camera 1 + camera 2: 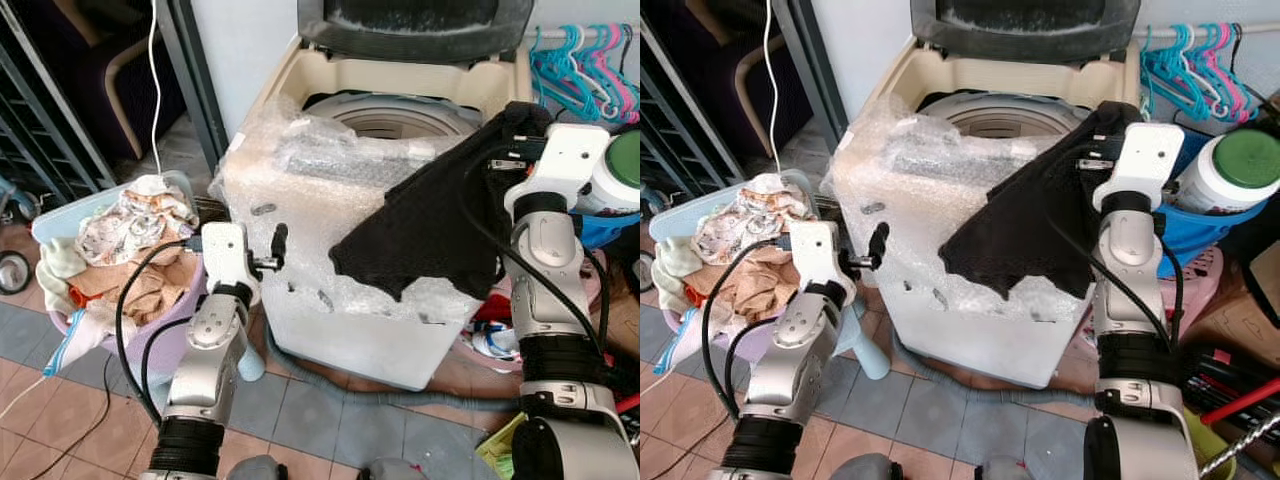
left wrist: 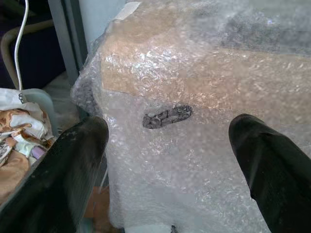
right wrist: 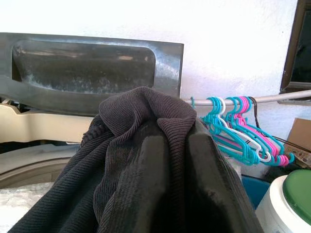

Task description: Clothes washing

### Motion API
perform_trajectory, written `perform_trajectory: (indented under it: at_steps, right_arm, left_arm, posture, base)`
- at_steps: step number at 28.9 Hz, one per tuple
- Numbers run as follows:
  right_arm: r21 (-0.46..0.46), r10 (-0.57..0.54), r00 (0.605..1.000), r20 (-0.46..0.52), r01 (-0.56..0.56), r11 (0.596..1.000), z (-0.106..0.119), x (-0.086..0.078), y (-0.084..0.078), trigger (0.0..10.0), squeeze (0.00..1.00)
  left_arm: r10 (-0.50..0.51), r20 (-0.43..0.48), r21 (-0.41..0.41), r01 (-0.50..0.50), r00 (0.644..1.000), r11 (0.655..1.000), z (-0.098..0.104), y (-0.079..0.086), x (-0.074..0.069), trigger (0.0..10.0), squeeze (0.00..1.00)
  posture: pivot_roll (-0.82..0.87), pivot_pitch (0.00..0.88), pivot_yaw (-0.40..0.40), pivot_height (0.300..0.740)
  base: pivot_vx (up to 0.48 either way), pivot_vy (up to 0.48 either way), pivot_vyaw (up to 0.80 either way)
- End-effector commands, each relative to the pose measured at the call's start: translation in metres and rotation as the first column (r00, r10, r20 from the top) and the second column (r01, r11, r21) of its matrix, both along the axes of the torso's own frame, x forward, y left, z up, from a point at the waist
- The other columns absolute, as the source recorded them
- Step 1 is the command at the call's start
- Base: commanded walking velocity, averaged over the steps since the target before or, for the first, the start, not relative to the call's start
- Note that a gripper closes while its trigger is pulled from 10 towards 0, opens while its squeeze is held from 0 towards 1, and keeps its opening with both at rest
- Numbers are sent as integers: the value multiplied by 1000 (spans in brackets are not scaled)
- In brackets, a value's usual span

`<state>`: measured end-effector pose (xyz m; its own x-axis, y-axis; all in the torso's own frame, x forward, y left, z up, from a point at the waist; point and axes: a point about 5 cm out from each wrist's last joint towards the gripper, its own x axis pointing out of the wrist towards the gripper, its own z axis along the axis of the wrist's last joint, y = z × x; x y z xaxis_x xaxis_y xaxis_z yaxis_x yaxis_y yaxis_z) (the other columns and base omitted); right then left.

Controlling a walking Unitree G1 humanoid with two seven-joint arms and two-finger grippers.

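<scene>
Loading step: the right pincer [image 3: 167, 160] is clamped on a dark garment [image 1: 430, 225] draped over the washing machine's [image 1: 340, 300] bubble-wrapped front; next, carry it over the drum [image 1: 400, 112] and release. Left pincer [image 2: 170, 160] hangs spread, empty

White plastered wall [image 3: 233, 43] at twelve o'clock; grey and terracotta tiled floor [image 1: 300, 410] at six; dark metal racking [image 1: 40, 120] at ten; daylight even.
</scene>
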<state>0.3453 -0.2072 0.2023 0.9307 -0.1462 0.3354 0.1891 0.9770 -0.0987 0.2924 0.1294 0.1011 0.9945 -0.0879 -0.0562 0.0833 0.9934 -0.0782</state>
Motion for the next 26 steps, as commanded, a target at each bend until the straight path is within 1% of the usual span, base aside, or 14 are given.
perform_trajectory:
  at_steps: [1,6,7,11,12,13,15,17,19,20,22,23,25,26]
  right_arm:
    - [-9,21,999,24,-21,1000,7,3,2,10000,0]
    - [-20,40,999,25,-40,999,8,4,4,10000,0]
    - [-16,53,998,24,-53,998,9,5,4,10000,0]
    - [-22,74,997,25,-74,997,13,8,4,10000,0]
    - [-39,108,994,24,-107,993,17,12,5,10000,0]
    - [-39,108,994,24,-107,993,17,12,5,10000,0]
    - [-66,176,984,20,-174,983,28,20,9,10000,0]
    - [-72,192,981,19,-190,979,30,22,10,10000,0]
    - [-121,255,966,33,-249,961,45,29,19,10000,0]
    - [-121,255,966,33,-249,961,45,29,19,10000,0]
    - [-153,302,952,49,-292,944,62,37,26,10000,0]
    - [-153,302,952,49,-292,944,62,37,26,10000,0]
    - [-198,354,932,81,-333,922,83,44,38,10000,0]
    - [-198,354,932,81,-333,922,83,44,38,10000,0]
  left_arm:
    - [8,12,0,-8,1000,1000,3,1,1,10000,0]
    - [14,8,-9,-14,1000,1000,3,1,1,10000,0]
    - [21,-2,-19,-21,1000,1000,3,0,1,10000,0]
    - [14,-6,-10,-14,1000,1000,2,-1,-1,10000,0]
    - [18,-10,-16,-18,1000,1000,1,-1,-2,10000,0]
    - [18,-10,-16,-18,1000,1000,1,-1,-2,10000,0]
    - [18,-16,-7,-19,1000,1000,1,-1,-3,10000,0]
    - [18,-17,-2,-18,1000,1000,0,-1,-3,10000,0]
    - [17,-16,-3,-17,1000,1000,1,-2,-3,10000,0]
    - [17,-16,-3,-17,1000,1000,1,-2,-3,10000,0]
    - [22,-18,-3,-22,1000,1000,0,-2,-3,10000,0]
    - [22,-18,-3,-22,1000,1000,0,-2,-3,10000,0]
    - [29,-20,-1,-29,999,1000,0,-4,-4,10000,0]
    - [29,-20,-1,-29,999,1000,0,-4,-4,10000,0]
  posture:
    - [-45,77,60,740]
    - [-45,76,58,740]
    - [-45,75,58,740]
    - [-43,76,58,740]
    - [-44,76,59,740]
    - [-44,76,59,740]
    - [-44,77,62,740]
    - [-44,77,62,740]
    - [-42,77,61,740]
    - [-42,77,61,740]
    - [-37,74,57,740]
    - [-37,74,57,740]
    - [-27,72,53,740]
    - [-27,72,53,740]
  base:
    - [442,0,0]
    - [433,0,0]
    - [289,382,0]
    - [279,392,0]
    - [0,424,0]
    - [0,424,0]
    - [0,0,0]
    - [0,0,0]
    - [0,0,0]
    - [0,0,0]
    - [0,0,0]
    - [0,0,0]
    - [0,0,0]
    - [0,0,0]
